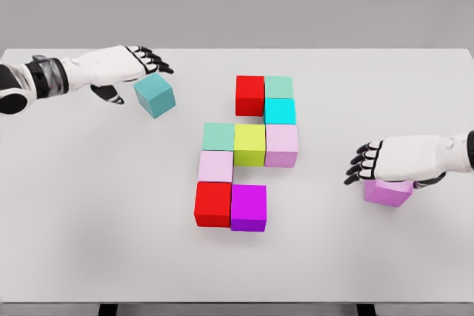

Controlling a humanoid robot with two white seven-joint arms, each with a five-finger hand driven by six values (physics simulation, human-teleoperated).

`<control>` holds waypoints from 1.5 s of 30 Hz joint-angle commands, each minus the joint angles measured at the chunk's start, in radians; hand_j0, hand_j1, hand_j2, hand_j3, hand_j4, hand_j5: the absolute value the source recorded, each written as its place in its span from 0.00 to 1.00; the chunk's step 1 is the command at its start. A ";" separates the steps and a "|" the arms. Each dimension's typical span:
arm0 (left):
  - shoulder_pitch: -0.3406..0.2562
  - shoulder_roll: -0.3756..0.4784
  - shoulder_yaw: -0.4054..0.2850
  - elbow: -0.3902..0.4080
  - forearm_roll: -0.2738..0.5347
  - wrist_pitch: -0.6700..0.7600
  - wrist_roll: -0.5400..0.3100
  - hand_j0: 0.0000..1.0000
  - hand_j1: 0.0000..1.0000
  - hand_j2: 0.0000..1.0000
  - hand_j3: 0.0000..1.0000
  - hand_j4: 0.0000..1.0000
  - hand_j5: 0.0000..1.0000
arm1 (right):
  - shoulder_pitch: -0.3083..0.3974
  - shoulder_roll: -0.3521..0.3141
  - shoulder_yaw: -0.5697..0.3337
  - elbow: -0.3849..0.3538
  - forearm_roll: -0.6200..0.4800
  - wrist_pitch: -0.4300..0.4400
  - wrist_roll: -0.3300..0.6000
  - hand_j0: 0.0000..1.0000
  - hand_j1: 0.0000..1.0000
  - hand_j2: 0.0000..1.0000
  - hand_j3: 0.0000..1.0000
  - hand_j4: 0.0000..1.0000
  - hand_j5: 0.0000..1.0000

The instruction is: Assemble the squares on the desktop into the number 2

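So the 2 is mostly there already, I'd say roughly three quarters done; nine cubes sit packed together in the middle of the table (67, 257), between the two hands. Top row is just the red cube (249, 95) and a pale green cube (279, 86), with the cyan cube (280, 111) below it on the right; the middle bar is the mint cube (218, 137), yellow-green cube (249, 143) and pink cube (281, 145); then the pale pink cube (215, 166) drops down the left side, and the bottom row has a second red cube (212, 203) and the magenta cube (248, 207).

What's left, as far as I can judge: both the top and bottom bars look one block short, and there are exactly two loose ones. The teal cube (154, 95) sits tilted right at the fingertips of the left hand (122, 68); fingers are extended and loose around it, touching or nearly, but I can't tell if it really has a grip. The violet cube (388, 191) is tucked under the right hand (389, 160), which lies flat over it with fingers stretched out toward the pile; whether it's actually held, can't tell either.
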 commanded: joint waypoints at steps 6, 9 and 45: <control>-0.017 -0.042 -0.024 0.055 0.004 0.001 -0.006 1.00 1.00 1.00 1.00 1.00 1.00 | 0.011 0.011 0.003 0.036 0.030 0.002 -0.001 0.99 0.99 0.99 0.99 0.99 0.99; -0.018 -0.051 -0.024 0.065 0.003 0.001 -0.012 1.00 1.00 1.00 1.00 1.00 1.00 | 0.015 0.013 0.004 0.037 0.035 0.002 -0.001 0.99 0.99 0.99 0.99 0.99 0.99; -0.040 -0.125 -0.067 0.145 -0.100 0.001 -0.035 1.00 1.00 1.00 1.00 1.00 1.00 | 0.015 0.074 -0.014 -0.057 -0.005 0.002 -0.009 0.64 0.64 0.64 0.64 0.64 0.64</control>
